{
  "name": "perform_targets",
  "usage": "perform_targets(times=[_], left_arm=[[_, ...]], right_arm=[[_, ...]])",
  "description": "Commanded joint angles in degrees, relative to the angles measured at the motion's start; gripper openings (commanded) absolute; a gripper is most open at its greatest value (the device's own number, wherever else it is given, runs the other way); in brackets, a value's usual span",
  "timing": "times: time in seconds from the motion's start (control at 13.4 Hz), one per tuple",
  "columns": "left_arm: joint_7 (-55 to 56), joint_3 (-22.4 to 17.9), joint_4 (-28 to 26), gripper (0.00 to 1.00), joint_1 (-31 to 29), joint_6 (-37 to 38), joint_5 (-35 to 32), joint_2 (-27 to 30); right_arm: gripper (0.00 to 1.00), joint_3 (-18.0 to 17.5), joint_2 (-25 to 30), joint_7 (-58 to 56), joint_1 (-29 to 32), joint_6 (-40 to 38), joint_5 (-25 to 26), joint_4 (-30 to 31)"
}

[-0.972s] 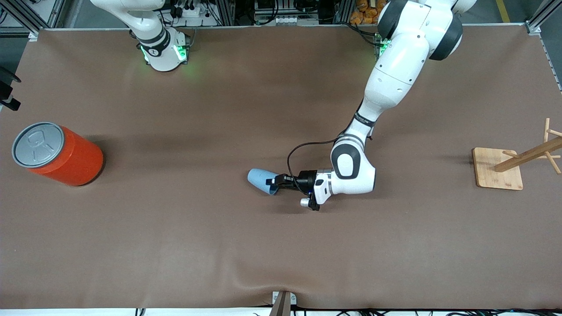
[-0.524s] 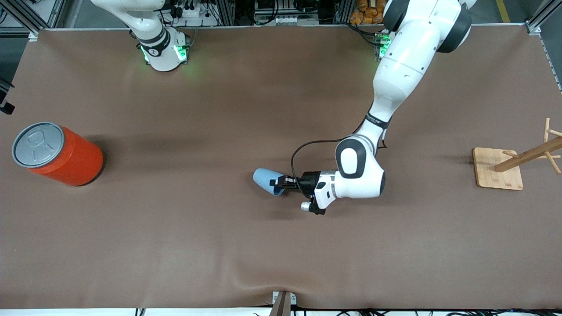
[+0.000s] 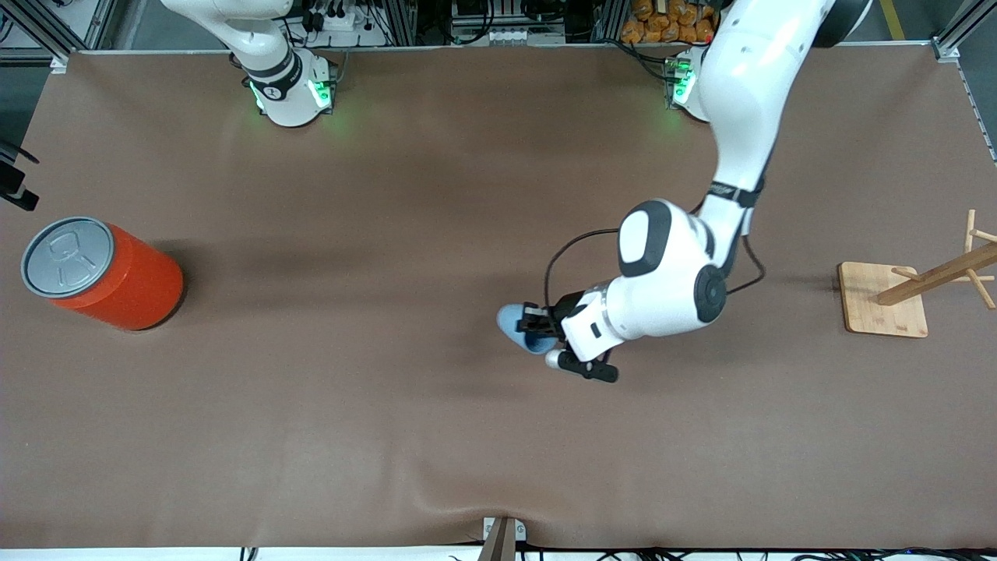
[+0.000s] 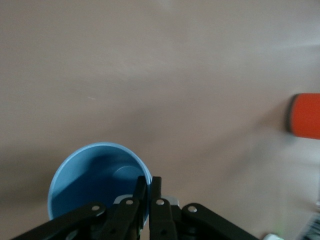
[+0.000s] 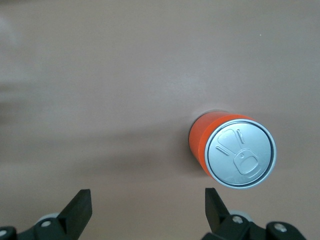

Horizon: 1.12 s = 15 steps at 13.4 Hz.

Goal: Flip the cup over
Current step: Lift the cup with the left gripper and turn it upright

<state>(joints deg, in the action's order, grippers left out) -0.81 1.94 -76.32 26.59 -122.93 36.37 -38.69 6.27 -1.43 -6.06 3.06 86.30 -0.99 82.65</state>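
- The left end effector (image 3: 537, 325) has swung toward the left arm's end of the bench since 1 second ago, and the cup (image 3: 520, 327) has travelled with it.
- The cup showed its side and pointed toward the can before; it now shows more of its open mouth.
- The left end effector's fingers (image 4: 145, 197) are pinched on the cup's (image 4: 95, 180) rim, 1 inside and 1 outside, over the middle of the bench.
- The right end effector (image 5: 147, 210) waits spread wide and empty above the orange can (image 5: 232, 150), as before.
- The can (image 3: 101, 273) stands at the right arm's end of the brown bench (image 3: 350, 405).
- A wooden rack (image 3: 911, 292) stands at the left arm's end.
- Metal framing and cables line the bench edge by the arm bases.
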Motion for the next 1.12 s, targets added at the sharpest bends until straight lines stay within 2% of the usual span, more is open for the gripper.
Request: perform_targets(times=[0.0, 0.3, 0.52, 0.67, 0.9, 1.05], left_arm=[[1.06, -0.27, -6.11, 0.0, -2.41, 4.26, -12.06, 7.03], [6.14, -0.35, -14.18, 0.0, -4.0, 7.35, -28.24, 15.47], [13.62, -0.09, -18.68, 0.0, -6.44, 6.13, -42.22, 16.45], [13.12, 0.0, -25.94, 0.0, -9.09, -0.34, -43.66, 19.6], [12.85, 0.0, -42.46, 0.0, -11.81, -16.33, -45.5, 25.4], [12.85, -0.18, -48.99, 0.0, -12.52, -21.81, -46.12, 27.87]], right_arm=[[1.0, -0.2, 0.11, 0.08, -3.14, 0.36, -0.24, 0.15], [1.0, -0.2, -0.68, -0.27, -3.77, -0.86, -0.06, 0.06], [1.0, -0.03, -0.77, -0.45, -2.88, -2.1, 0.03, 0.23], [1.0, -0.11, -0.6, -0.62, -3.41, -2.72, -0.06, -0.03], [1.0, -0.2, -0.77, -1.93, -3.41, -3.24, -0.5, 0.06], [1.0, -0.2, -1.64, -2.91, -4.89, -3.07, -0.85, 0.06]])
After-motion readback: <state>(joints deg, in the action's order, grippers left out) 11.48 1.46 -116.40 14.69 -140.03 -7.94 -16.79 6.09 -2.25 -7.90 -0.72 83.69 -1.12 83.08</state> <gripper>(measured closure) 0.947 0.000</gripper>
